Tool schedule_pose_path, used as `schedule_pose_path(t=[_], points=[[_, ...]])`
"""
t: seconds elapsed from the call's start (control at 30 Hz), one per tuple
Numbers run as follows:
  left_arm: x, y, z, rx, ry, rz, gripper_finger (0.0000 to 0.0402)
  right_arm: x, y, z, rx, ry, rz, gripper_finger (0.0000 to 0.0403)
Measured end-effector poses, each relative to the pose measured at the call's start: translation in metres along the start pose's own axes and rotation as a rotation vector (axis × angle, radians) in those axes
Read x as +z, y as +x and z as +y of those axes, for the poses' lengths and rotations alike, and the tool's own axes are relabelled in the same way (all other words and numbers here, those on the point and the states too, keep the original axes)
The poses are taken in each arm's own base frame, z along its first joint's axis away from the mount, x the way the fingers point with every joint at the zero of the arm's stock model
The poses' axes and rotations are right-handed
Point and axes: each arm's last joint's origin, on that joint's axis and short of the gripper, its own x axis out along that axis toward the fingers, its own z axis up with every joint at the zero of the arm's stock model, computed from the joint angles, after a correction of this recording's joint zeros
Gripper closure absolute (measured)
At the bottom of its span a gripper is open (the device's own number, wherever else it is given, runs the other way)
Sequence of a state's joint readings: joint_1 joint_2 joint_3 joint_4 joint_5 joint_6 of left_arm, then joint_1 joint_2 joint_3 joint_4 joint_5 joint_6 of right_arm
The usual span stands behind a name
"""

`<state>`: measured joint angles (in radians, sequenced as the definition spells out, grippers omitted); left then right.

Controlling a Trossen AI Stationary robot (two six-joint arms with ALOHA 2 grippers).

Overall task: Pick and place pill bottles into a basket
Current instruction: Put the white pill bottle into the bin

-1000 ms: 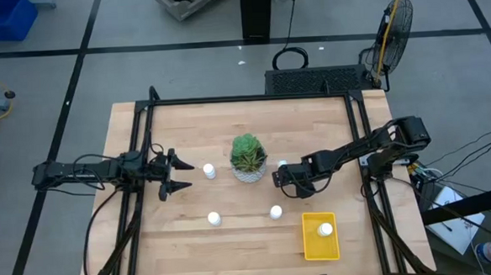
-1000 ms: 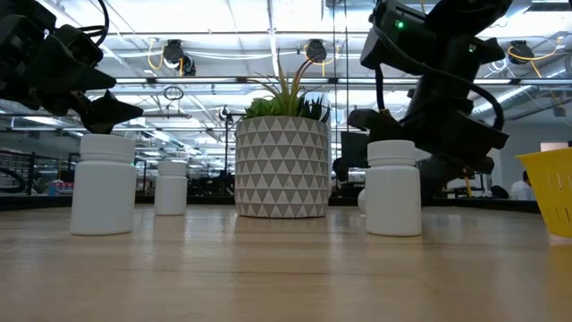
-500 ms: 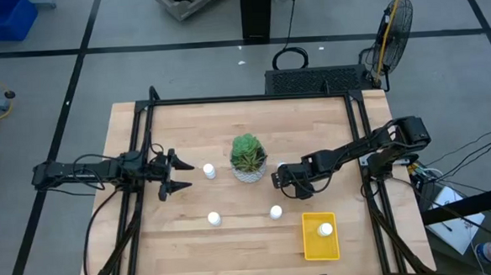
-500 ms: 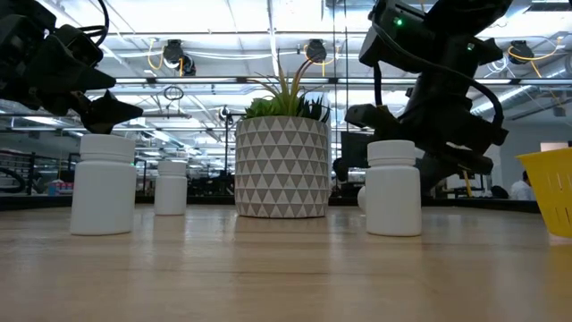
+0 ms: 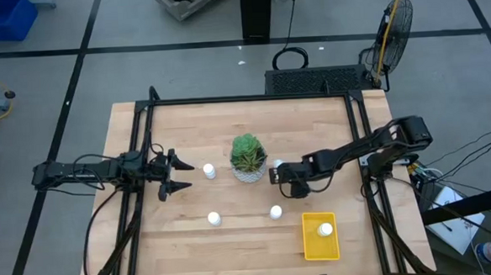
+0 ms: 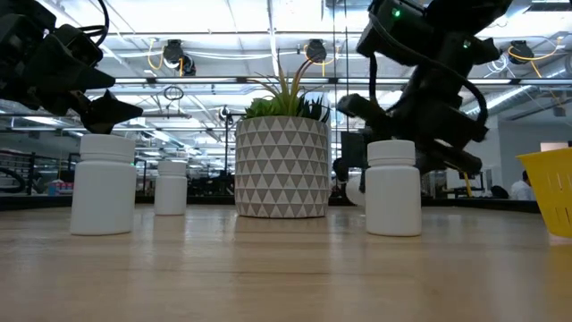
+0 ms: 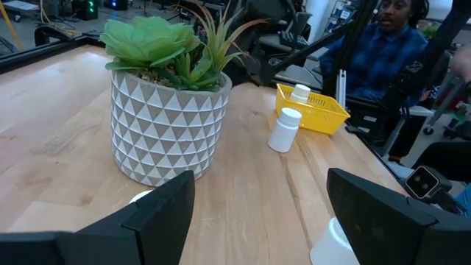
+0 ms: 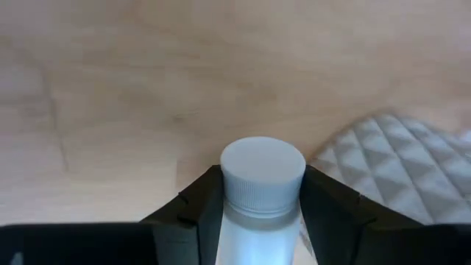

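Note:
My right gripper [image 5: 274,171] is shut on a small white pill bottle [image 8: 262,184] just to the right of the potted plant [image 5: 247,157]. My left gripper [image 5: 176,176] stands open on the plant's left side, a short way from another bottle [image 5: 208,170] that stands upright on the table. Two more bottles [image 5: 214,217] [image 5: 275,212] stand upright nearer the front edge. The yellow basket [image 5: 317,245] lies at the front right with one bottle [image 5: 324,229] in it. My right gripper pinches the bottle between its two fingers [image 8: 197,210], on the body just below the white cap [image 8: 263,171]. It comes in from the table's right, slanting down. The cap stands past the fingertips. The low view shows the bottle's bottom [image 6: 354,190] tipped, about clear of the table.
The plant's white patterned pot [image 6: 281,166] stands right beside the held bottle. The front right bottle [image 6: 393,188] stands between my right gripper and the basket [image 6: 550,190]. A person sits beyond the table's right side in the left wrist view [image 7: 383,44].
My right gripper has shut on the bottle beside the plant and has crept a little toward the plant. The bottle has tipped and come up slightly against a second ago. My left arm has kept still.

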<state>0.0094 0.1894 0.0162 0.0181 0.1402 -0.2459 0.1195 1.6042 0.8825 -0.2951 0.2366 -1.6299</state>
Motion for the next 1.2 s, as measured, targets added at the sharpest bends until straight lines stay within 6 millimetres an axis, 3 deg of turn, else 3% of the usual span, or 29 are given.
schedule_pose_path(t=[0.23,0.5,0.7,0.97,1.2], points=[[0.000,0.000,0.000,-0.003,-0.001,0.001,0.0092,0.001,-0.032,-0.011,-0.154,0.182,0.009,0.0251],[-0.002,0.002,0.001,-0.002,0.003,0.031,0.0091,0.019,-0.079,-0.011,-0.307,0.378,0.077,0.0251],[-0.004,0.003,0.001,0.007,-0.003,0.046,0.0091,0.038,-0.111,-0.008,-0.457,0.513,0.117,0.0252],[-0.004,0.003,0.001,0.009,-0.005,0.045,0.0091,0.074,-0.138,-0.001,-0.668,0.658,0.186,0.0250],[-0.004,0.003,0.001,0.010,-0.005,0.045,0.0091,0.103,-0.166,0.000,-0.895,0.895,0.088,0.0254]])
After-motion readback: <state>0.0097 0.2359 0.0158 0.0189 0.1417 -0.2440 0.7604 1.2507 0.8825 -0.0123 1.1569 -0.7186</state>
